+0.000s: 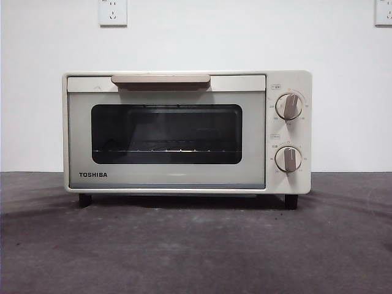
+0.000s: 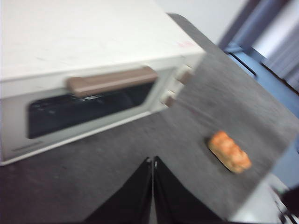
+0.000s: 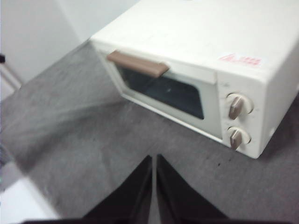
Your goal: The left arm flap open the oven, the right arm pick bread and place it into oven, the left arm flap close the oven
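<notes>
The cream-white TOSHIBA oven (image 1: pixel 187 131) stands on the dark grey table with its glass door shut and its beige bar handle (image 1: pixel 160 80) at the top. A wire rack shows through the window. The left wrist view has the oven (image 2: pixel 88 51) ahead and the golden-orange bread (image 2: pixel 229 151) lying on the table off to the oven's knob side. My left gripper (image 2: pixel 153 161) hangs above the table in front of the oven, jaws shut and empty. My right gripper (image 3: pixel 153 158) also hovers in front of the oven (image 3: pixel 205 70), shut and empty. Neither arm shows in the front view.
Two round knobs (image 1: pixel 289 106) sit on the oven's right panel. A white wall with power sockets (image 1: pixel 113 11) stands behind. The table's edge (image 2: pixel 261 196) runs close past the bread, with blue floor beyond.
</notes>
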Tool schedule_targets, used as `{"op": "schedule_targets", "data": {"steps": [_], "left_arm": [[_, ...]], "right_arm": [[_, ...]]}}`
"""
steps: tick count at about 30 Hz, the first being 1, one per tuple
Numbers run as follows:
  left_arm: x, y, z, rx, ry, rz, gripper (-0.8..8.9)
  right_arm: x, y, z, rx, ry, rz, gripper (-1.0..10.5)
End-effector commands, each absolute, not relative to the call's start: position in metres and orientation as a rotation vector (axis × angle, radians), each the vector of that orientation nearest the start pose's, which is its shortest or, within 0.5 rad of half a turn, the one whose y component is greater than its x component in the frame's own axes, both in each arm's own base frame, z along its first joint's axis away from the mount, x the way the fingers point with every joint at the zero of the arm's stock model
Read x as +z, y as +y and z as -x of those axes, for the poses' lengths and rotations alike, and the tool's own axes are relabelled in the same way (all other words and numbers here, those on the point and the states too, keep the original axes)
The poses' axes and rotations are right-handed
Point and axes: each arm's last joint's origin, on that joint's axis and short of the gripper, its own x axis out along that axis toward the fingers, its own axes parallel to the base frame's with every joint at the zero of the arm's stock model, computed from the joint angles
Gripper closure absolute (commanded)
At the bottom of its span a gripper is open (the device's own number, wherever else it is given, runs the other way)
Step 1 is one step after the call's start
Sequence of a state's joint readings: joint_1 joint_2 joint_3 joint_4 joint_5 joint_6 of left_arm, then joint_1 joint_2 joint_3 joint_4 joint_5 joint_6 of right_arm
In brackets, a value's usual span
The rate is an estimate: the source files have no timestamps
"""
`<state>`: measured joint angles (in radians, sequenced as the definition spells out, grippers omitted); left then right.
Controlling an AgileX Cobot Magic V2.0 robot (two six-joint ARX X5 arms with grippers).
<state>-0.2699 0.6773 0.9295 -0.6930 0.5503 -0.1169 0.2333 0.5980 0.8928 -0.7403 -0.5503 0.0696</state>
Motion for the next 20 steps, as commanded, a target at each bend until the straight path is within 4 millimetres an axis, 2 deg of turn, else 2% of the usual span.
{"op": "schedule_targets", "data": {"steps": [1, 5, 9, 12, 17, 20], "left_arm": [[0.3541, -0.0470, -0.1053, -0.811, 0.483, 0.142, 8.03], [0.3504, -0.0459, -0.1013, -0.804, 0.529, 0.145, 7.96], [0.3496, -0.0458, -0.1014, -0.796, 0.538, 0.145, 7.10], [0.3496, -0.0458, -0.1014, -0.796, 0.538, 0.145, 6.46], [0.3505, -0.0459, -0.1018, -0.797, 0.527, 0.143, 4.66], [0.3516, -0.0461, -0.1024, -0.799, 0.513, 0.142, 3.78]], "right_arm": [[0.3430, 0.0389, -0.0940, 0.773, 0.471, -0.095, 9.3], [0.3421, 0.0381, -0.0907, 0.772, 0.483, -0.099, 9.3], [0.3423, 0.0378, -0.0898, 0.768, 0.487, -0.114, 9.1], [0.3422, 0.0379, -0.0900, 0.767, 0.488, -0.115, 7.8], [0.3422, 0.0379, -0.0900, 0.760, 0.500, -0.143, 5.5], [0.3422, 0.0379, -0.0900, 0.757, 0.505, -0.156, 5.0]]}}
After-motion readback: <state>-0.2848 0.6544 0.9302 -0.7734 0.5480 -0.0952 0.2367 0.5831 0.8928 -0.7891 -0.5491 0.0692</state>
